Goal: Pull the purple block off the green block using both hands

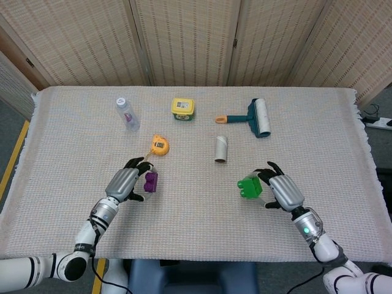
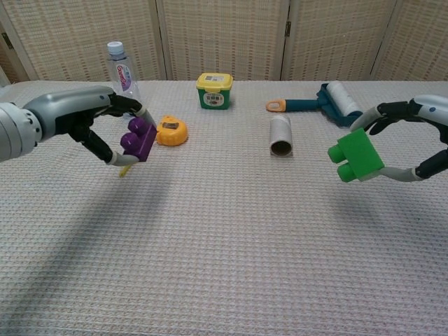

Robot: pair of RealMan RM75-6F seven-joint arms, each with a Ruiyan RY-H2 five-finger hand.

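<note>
My left hand (image 1: 124,183) (image 2: 105,122) holds the purple block (image 1: 150,182) (image 2: 138,138) between thumb and fingers, low over the cloth at the left. Far to the right, my right hand (image 1: 283,191) (image 2: 413,136) holds the green block (image 1: 248,187) (image 2: 355,157) just above the table. The two blocks are apart, with a wide stretch of cloth between them.
A yellow tape measure (image 1: 159,145) (image 2: 171,130) lies just beyond the purple block. A cardboard tube (image 1: 220,149) (image 2: 281,135), a lint roller (image 1: 255,116) (image 2: 329,99), a yellow-lidded tub (image 1: 182,108) (image 2: 214,90) and a water bottle (image 1: 127,114) (image 2: 122,67) sit further back.
</note>
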